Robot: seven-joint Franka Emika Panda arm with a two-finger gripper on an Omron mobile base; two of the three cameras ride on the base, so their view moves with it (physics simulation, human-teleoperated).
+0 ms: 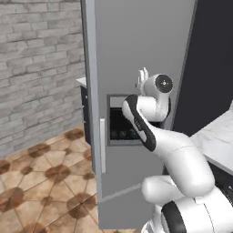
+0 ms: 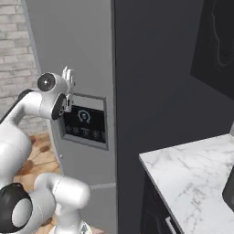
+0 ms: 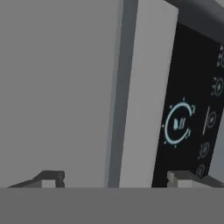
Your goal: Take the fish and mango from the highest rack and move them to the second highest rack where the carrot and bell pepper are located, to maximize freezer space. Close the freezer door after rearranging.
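With my gripper (image 1: pixel 143 75) spread and holding nothing, raised close before the open freezer door (image 1: pixel 132 45) above its dark dispenser panel (image 2: pixel 85 122), I judge the door's front my next target, to push it shut.

- A grey brick wall (image 1: pixel 36 68) stands on the left.
- The floor (image 1: pixel 41 191) is laid with tan and brown patterned tiles.
- A white marble countertop (image 2: pixel 192 178) lies at the right, over dark cabinets.
- A tall dark panel (image 2: pixel 155 73) rises behind it.
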